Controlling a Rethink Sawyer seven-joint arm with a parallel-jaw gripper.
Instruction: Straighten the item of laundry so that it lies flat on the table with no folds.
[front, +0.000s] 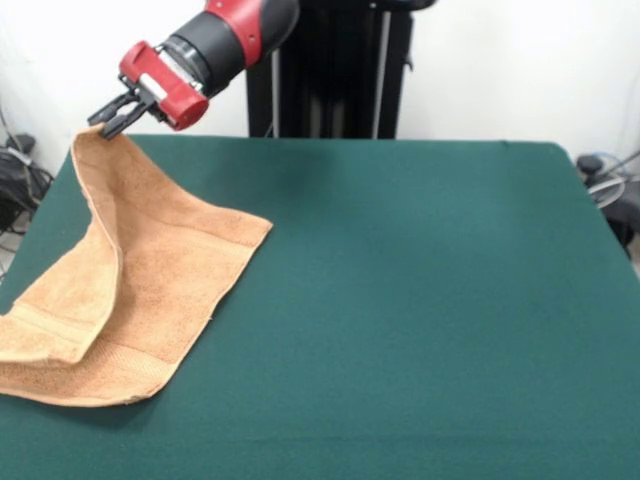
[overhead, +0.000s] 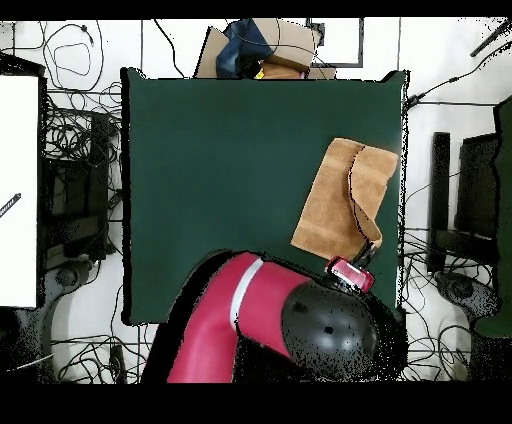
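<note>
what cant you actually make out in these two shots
- Front view: the towel runs off the left edge, so its near-left corner is cut off.
- Overhead view: the arm covers the table edge beneath it.
- Both views: the towel's folded-under layer is hidden by the cloth on top.
</note>
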